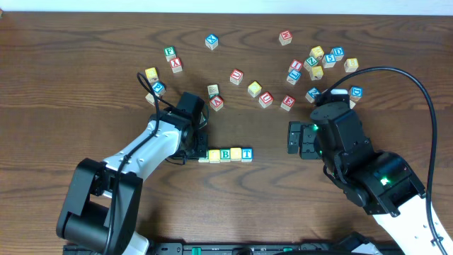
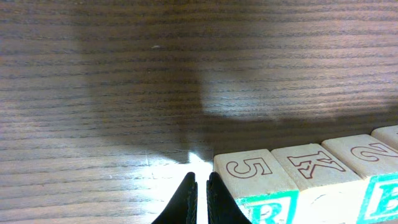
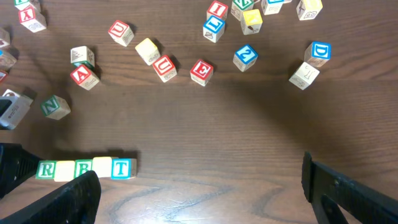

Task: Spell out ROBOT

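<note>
A row of five letter blocks (image 1: 226, 154) lies at the table's middle front, reading R, a pale block, B, a pale block, T (image 1: 247, 153). It also shows in the right wrist view (image 3: 84, 168). My left gripper (image 1: 197, 153) is shut and empty, its tips (image 2: 199, 199) low on the table against the left end of the row, beside the R block (image 2: 252, 177). My right gripper (image 1: 292, 138) is open and empty to the right of the row, well apart from it. Its fingers frame bare table (image 3: 199, 199).
Several loose letter blocks lie across the back: A (image 1: 216, 103), U (image 1: 265, 99), E (image 1: 287, 103), a cluster at the back right (image 1: 316, 64) and a group at the back left (image 1: 170, 60). A green N block (image 3: 56, 107) lies behind the row.
</note>
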Available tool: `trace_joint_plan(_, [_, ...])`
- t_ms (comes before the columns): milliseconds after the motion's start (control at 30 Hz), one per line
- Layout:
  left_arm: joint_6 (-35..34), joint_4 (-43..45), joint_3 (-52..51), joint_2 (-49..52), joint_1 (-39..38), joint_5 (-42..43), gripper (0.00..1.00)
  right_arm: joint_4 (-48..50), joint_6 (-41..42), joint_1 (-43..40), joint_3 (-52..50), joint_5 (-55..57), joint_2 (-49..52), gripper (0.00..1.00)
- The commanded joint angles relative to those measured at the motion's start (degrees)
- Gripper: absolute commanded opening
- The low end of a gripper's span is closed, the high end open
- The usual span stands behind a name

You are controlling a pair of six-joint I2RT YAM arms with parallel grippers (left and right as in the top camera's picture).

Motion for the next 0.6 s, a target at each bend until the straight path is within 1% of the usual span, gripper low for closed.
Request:
trace_joint_plan(0, [0.6, 0.0, 0.7, -0.3, -0.2, 0.9, 0.07, -0.1, -0.4, -0.2, -0.2, 0.2, -0.2, 0.99])
trace_joint_plan(467, [0.9, 0.0, 0.7, -0.3, -0.2, 1.6, 0.07, -0.1, -0.4, -0.2, -0.2, 0.2, -0.2, 0.99])
trace_joint_plan(567, [1.8, 0.0, 0.7, -0.3, -0.2, 3.6, 0.08, -0.1, -0.4, -0.2, -0.2, 0.2, -0.2, 0.99])
